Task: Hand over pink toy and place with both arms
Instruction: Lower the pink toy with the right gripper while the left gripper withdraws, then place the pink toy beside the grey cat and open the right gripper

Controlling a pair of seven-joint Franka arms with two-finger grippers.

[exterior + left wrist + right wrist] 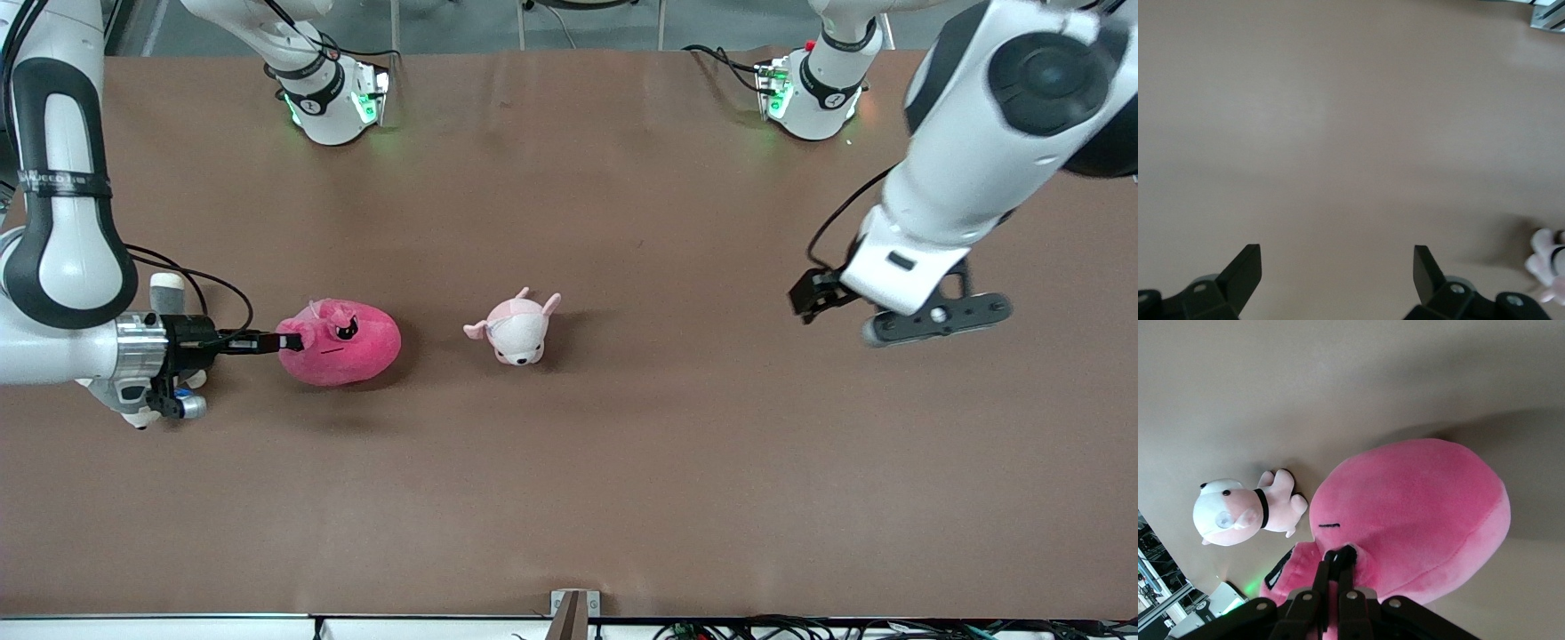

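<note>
A small pale pink-and-white puppy plush (516,329) lies on the brown bench (622,462) just beside the pink toy (342,342), toward my left arm's end. The toy is hot pink, rounded, black-eyed. My right gripper (289,341) pinches its edge; my left gripper (898,311) moves, jaws wide, above bare bench.

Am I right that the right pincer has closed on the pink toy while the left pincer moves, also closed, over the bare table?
Not quite: the left pincer is open, not closed; the left wrist view shows its fingers spread wide over the bare table. The rest holds: the right pincer is shut on the pink toy, as the right wrist view shows.
</note>
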